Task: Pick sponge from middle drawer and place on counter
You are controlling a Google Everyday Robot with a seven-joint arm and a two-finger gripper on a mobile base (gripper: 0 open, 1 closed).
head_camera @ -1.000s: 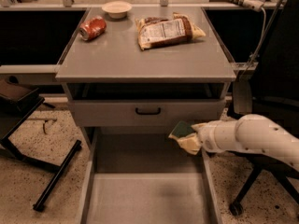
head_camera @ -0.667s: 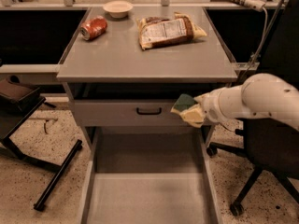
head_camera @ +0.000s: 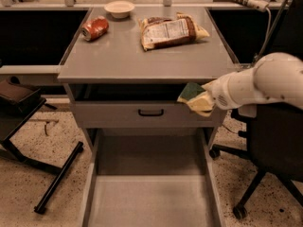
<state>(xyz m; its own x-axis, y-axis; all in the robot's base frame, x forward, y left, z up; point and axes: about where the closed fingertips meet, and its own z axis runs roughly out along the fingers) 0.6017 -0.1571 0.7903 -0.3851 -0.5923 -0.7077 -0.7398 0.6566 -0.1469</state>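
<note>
My white gripper (head_camera: 204,101), clamping the green-yellow wavy sponge (head_camera: 190,91), now sits higher, clear of the grey metal drawer (head_camera: 147,200); grey counter (head_camera: 142,60) at eleven o'clock.

You can read no words or numbers here. The brown printed snack bag (head_camera: 170,31) on the grey tabletop (head_camera: 142,60) bears a white panel of print that you cannot make out. The claw (head_camera: 204,100) grips the small green-and-yellow sponge (head_camera: 191,91) just below the tabletop's right front corner.
</note>
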